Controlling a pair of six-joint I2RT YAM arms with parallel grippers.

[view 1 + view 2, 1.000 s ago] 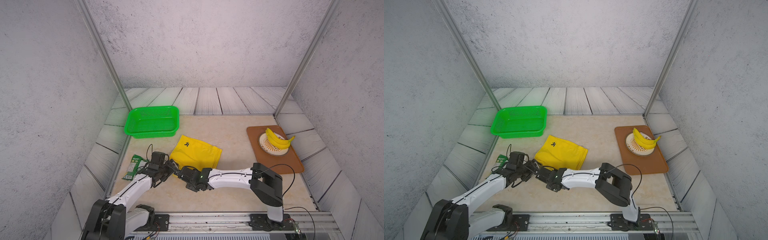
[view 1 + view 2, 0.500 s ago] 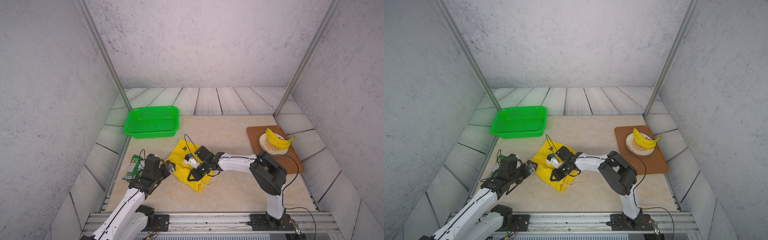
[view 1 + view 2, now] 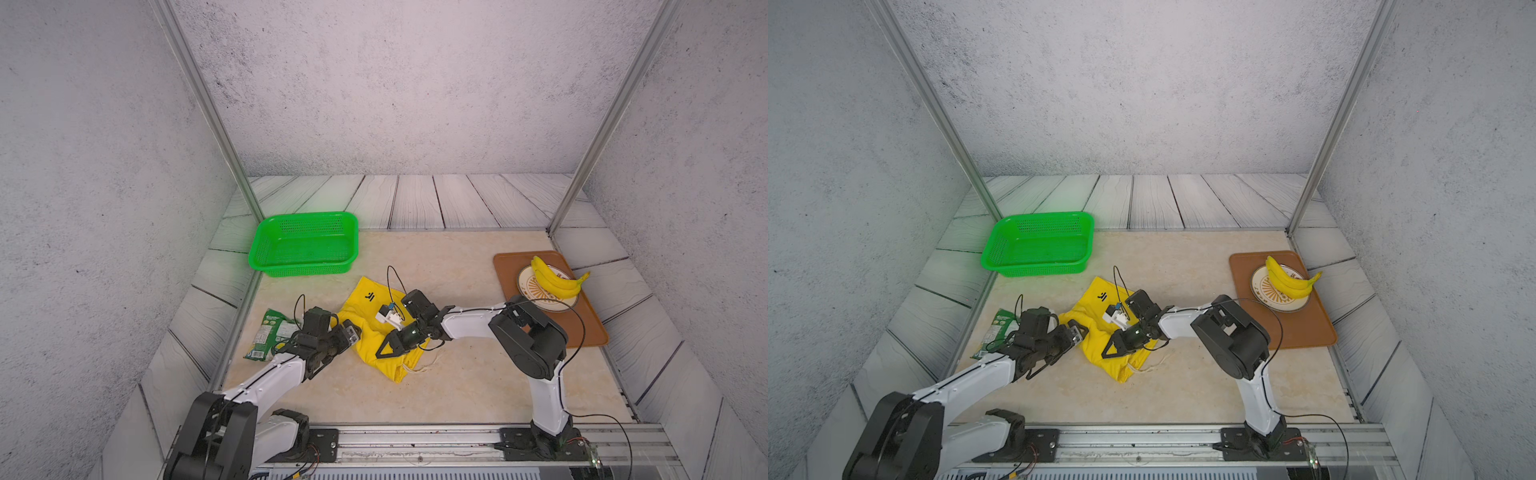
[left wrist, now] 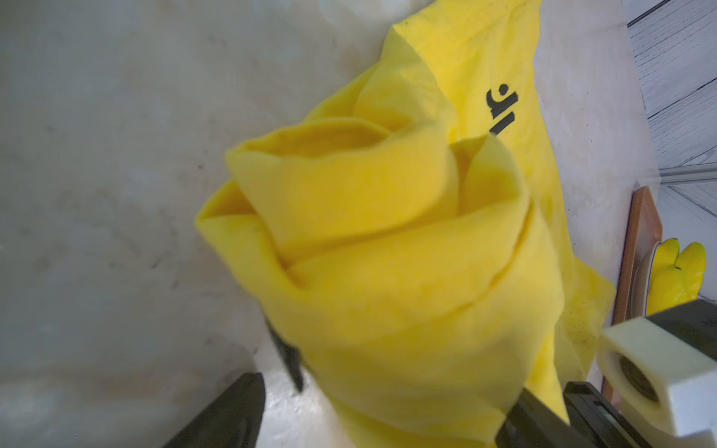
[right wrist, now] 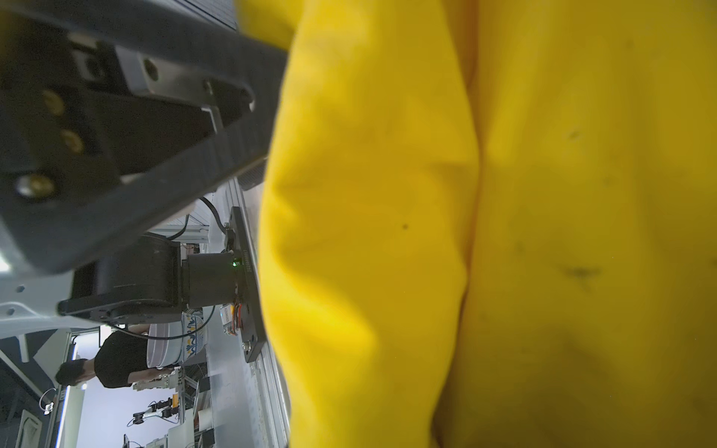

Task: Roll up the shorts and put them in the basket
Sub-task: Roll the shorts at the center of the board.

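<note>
The yellow shorts (image 3: 370, 328) (image 3: 1094, 332) lie bunched and partly folded on the beige mat, black logo (image 3: 369, 296) toward the back and a whitish drawstring (image 3: 419, 368) trailing at the near end. My left gripper (image 3: 351, 334) (image 4: 384, 415) is open at the shorts' left edge, and a fold of fabric (image 4: 388, 252) bulges between its fingers (image 4: 232, 411). From the right, my right gripper (image 3: 392, 347) (image 3: 1117, 345) lies on the heap, shut on a fold. In the right wrist view, fabric (image 5: 504, 232) fills most of the frame and only one finger (image 5: 194, 163) shows.
A green basket (image 3: 303, 245) stands at the back left. A green snack bag (image 3: 270, 332) lies beside my left arm near the mat's left edge. At the right, a brown tray (image 3: 590, 328) carries a plate (image 3: 524, 286) with bananas (image 3: 555, 280).
My right gripper stayed at the shorts and turned. My left gripper opened wider, drew back, then returned to the left edge.
</note>
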